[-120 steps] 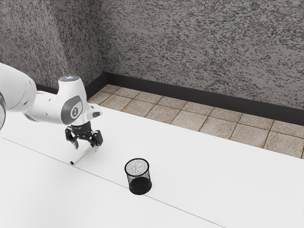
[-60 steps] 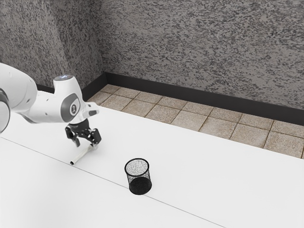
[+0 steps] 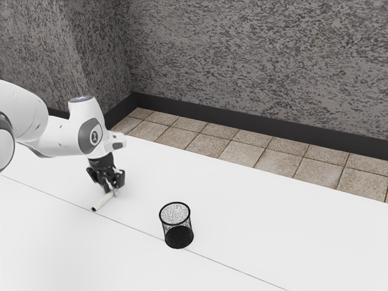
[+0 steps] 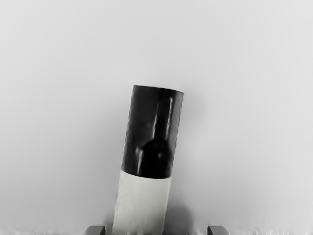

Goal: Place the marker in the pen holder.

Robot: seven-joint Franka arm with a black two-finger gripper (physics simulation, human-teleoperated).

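Both fingers [image 3: 107,186] of the claw [image 3: 111,191] have drawn closer together since the earlier exterior frame, and the marker [image 3: 103,201] has shifted slightly. In the exterior view, the claw stands low over the marker's far end, its spread narrowed; the marker lies on the white surface [image 3: 254,242], dark end away from the claw. The black mesh pen holder [image 3: 177,228] stands upright well apart, toward the exterior view's right. In the wrist view, the marker's pale body runs between the fingers, with a gap showing on one side; its cap [image 4: 151,132] points outward.
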